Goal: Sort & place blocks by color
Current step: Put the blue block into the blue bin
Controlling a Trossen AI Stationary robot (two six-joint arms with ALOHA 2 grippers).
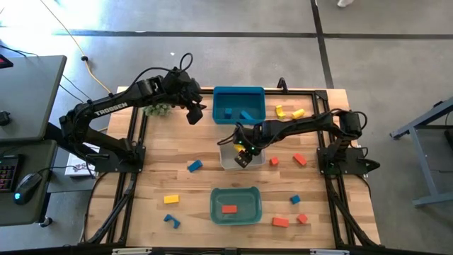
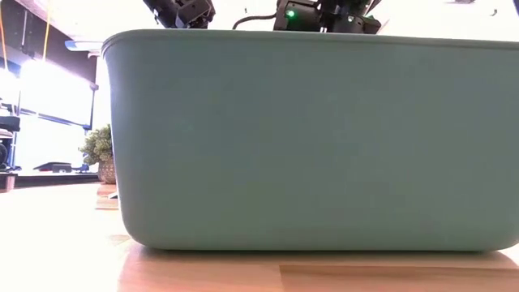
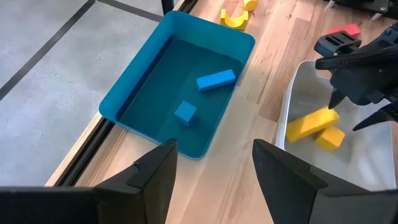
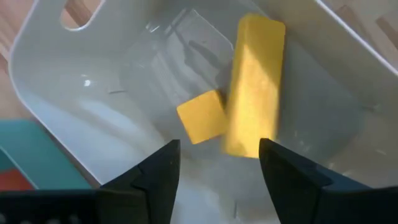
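My right gripper hangs open over the white bin. A yellow bar and a yellow cube lie in that bin below the fingers; the bar leans over the cube. My left gripper is open above the table, just left of the blue bin, which holds two blue blocks. The green bin holds a red block. Other blocks lie loose on the table.
Loose blocks: blue, yellow, blue on the left; red, red, blue, red, red on the right; yellow pieces at the far edge. A green plant ball sits behind my left arm. The green bin's wall fills the low view.
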